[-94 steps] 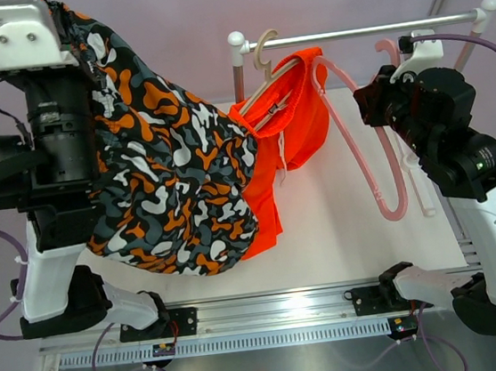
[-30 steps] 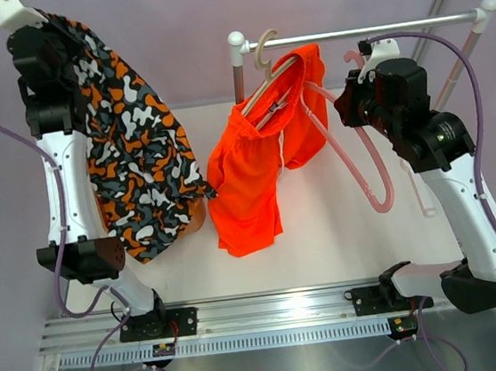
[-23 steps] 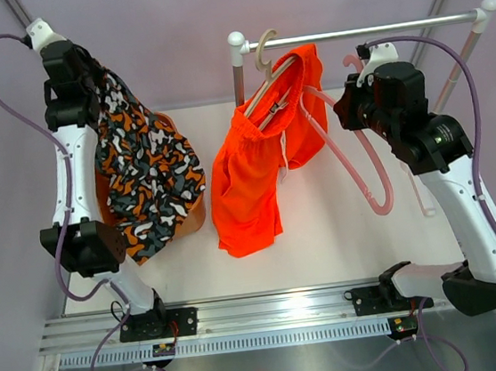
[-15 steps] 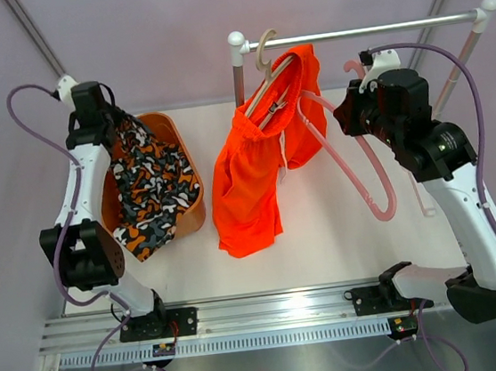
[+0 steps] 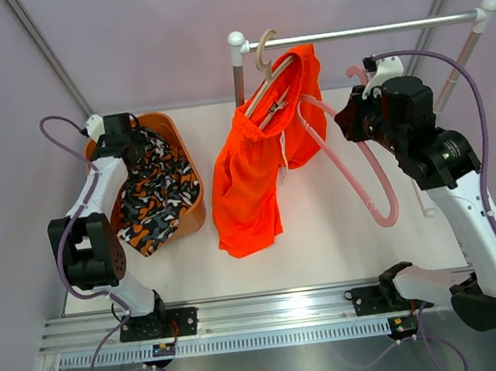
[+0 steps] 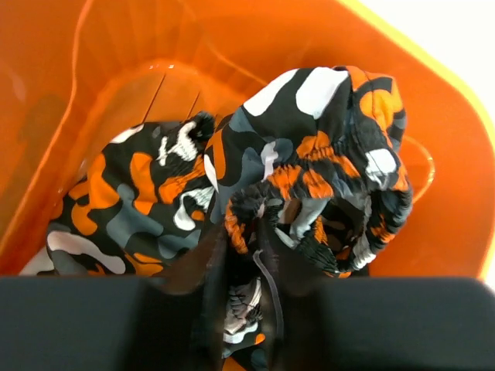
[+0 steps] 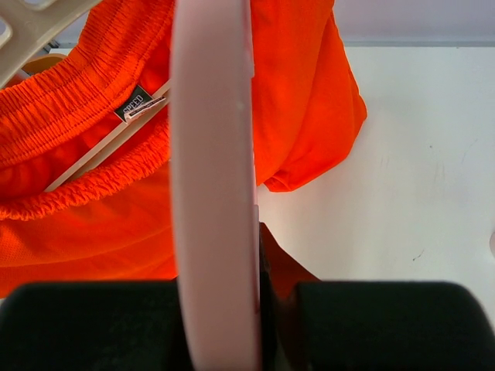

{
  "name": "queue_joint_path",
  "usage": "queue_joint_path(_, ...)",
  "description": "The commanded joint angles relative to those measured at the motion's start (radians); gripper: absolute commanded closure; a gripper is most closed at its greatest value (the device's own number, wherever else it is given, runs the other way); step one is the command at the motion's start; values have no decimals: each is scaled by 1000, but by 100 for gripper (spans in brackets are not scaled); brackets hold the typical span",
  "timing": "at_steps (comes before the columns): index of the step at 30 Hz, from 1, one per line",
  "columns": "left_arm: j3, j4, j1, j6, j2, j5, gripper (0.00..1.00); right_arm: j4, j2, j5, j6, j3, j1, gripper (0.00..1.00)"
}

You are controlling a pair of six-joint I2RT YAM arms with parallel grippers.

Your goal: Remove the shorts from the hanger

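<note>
- Table: white top, with my two arms mounted at its near edge.
- Rail: a metal bar across the far side, set on white end posts.
- Orange shorts: hung by the waistband on the cream hanger, near the left end of the rail. The legs drape toward the table, and I cannot tell whether the hem touches it.
- Camo shorts: off the hanger and bunched inside the bin, with one leg spilling over the near rim.
- Bin: an orange tub on the left side of the table, apart from the orange shorts.
- Pink hanger: bare of clothing. It slants down from beside the orange shorts toward the right and runs between my right fingers.
- Cream hanger: hooked over the rail and carrying the orange shorts. A label shows at the waistband.
- Right gripper: raised beside the rail, jaws pressed together on the pink hanger.
- Left gripper: low over the far end of the bin, with a fold of the camo shorts between my fingers. Whether the jaws pinch it or stand loose around it, I cannot tell.
</note>
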Motion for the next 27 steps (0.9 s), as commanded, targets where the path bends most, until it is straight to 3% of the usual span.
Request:
queue_joint_path(1, -12, 24, -2, -36, -14, -12, 72, 46, -37, 7, 2, 5, 6, 100)
queue_joint_path(5, -23, 3, -2, -48, 12, 35, 55, 46, -49, 11, 6, -4, 6, 100)
queue_joint_path(6, -33, 7, -3, -48, 10, 38, 45, 47, -55, 11, 4, -10, 7, 100)
queue_joint_path(9, -72, 27, -6, -33, -5, 43, 35, 47, -60, 25, -4, -13, 7, 100)
queue_joint_path(11, -89, 27, -6, -31, -34, 38, 21, 47, -59, 39, -17, -3, 6, 100)
queue_joint_path(13, -95, 42, -6, -22, -75, 41, 1, 44, -52, 48, -25, 5, 7, 100)
queue_joint_path(27, 19, 7, -60, 91, -293, 162, 1, 112, -75, 135, -114, 27, 6, 100)
